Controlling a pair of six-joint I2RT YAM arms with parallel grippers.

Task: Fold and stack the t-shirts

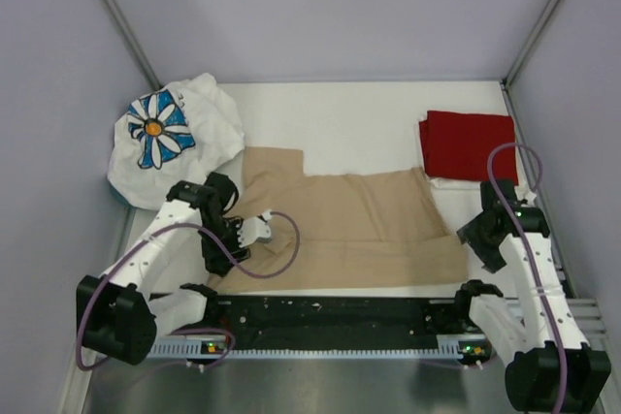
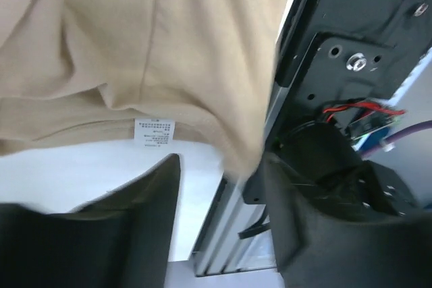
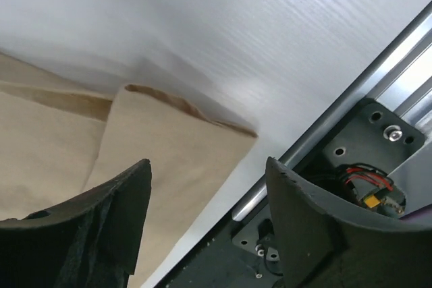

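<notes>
Tan t-shirt (image 1: 359, 225) flat at the near edge of the table (image 1: 359, 123); left gripper (image 2: 221, 161) and right gripper (image 3: 208, 164), jaws spread and empty over its near corners — pinch both evenly, lift together, keep the fold square.

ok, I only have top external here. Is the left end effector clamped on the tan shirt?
Observer: No. In the left wrist view the left end effector is open, and the tan t-shirt hem hangs loose just ahead of it.
Operator: Which edge is that?
Observer: It carries a small white care label, which faces the camera.
Operator: And the right side?
Observer: The right end effector is open too. A folded corner of the tan t-shirt lies flat on the white table below it, ungripped.
</notes>
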